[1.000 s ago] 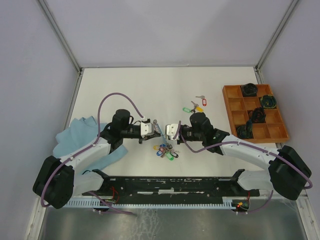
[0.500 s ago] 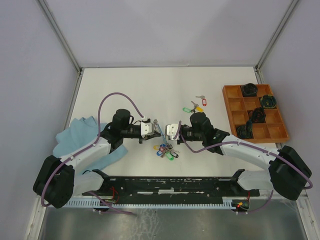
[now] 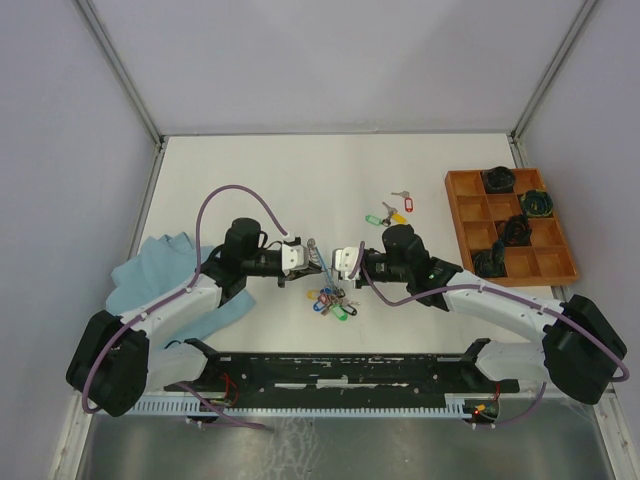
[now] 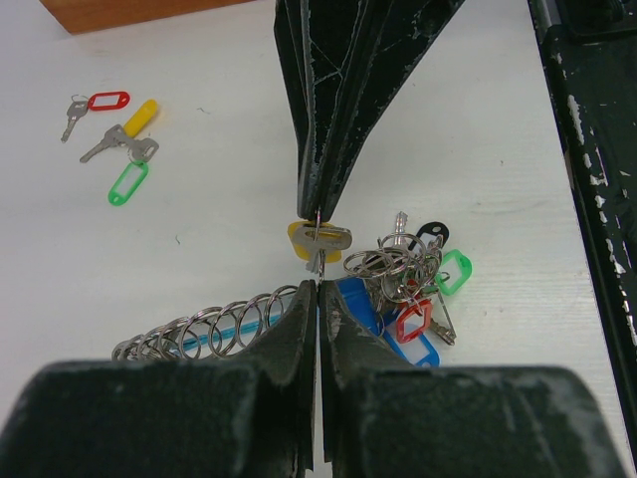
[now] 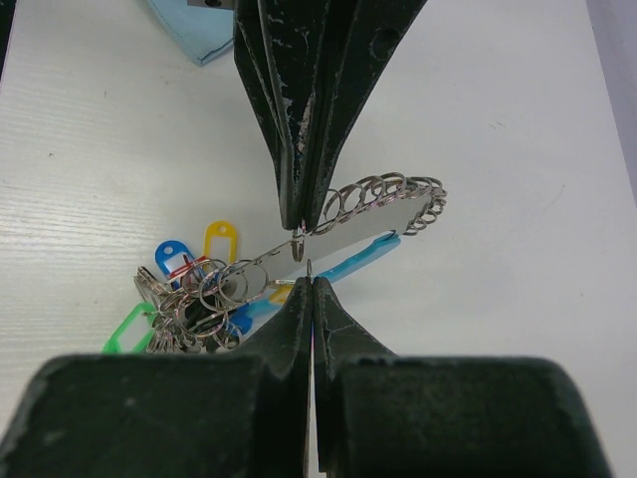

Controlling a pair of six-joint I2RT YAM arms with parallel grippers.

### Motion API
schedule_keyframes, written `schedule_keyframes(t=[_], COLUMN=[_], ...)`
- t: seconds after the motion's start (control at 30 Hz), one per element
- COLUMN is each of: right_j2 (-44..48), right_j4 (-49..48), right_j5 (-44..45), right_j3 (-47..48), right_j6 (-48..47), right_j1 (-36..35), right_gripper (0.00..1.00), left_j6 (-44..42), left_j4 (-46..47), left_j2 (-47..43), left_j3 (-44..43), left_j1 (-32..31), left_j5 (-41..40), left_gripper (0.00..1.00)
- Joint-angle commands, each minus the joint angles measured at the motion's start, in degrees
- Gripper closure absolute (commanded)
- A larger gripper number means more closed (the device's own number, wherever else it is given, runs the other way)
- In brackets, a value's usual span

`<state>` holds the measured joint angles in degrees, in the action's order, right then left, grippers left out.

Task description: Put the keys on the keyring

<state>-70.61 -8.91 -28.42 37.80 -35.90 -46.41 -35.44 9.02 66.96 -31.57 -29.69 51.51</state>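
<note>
Gripping keyring [image 4: 214, 327], key [image 4: 320, 239], well inside table [image 3: 300, 180]

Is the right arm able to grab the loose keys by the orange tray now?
Likely not yet: the right tool is shut on a yellow-tagged key. The loose keys lie close beyond it with nothing between, so once freed, probably yes.

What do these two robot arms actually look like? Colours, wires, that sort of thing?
The left arm and right arm both have smooth white shells between bulky black joints, and a purple cable loops along each. The left gripper and right gripper have white housings and slim, tapered black fingers, scuffed with pale scratches.
</note>
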Motion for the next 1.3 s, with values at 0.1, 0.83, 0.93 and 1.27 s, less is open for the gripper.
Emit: schedule_keyframes(t=[0.1,0.83,0.93,1.27], right_j2=[0.44,-0.36,-0.25,-0.49], right_j4=[-0.54,-2.08,-2.36,-2.43], right_j5=[-1.41,-0.64,-0.49,-0.33], right_j3=[1.64,1.47,1.32,1.40], right_j6=[-0.05,0.48,0.62,0.57], right_j1=[-0.35,-0.43,-0.43,-0.43], right_gripper=[0.99,0.99,0.99,0.99], left_j6=[-1.56,-1.74,-1.82,-1.96], left_j4=[1.09,0.81,0.74,0.50], left_j2=[-0.60,-0.56,-0.37,-0.42], left_j3=[-2.29,-2.36,-2.44,-2.53], left_j1=[0.11,0.15,0.16,0.16], left_j5=[1.26,1.84,1.97,2.07], left_gripper=[0.97,0.97,0.97,0.97])
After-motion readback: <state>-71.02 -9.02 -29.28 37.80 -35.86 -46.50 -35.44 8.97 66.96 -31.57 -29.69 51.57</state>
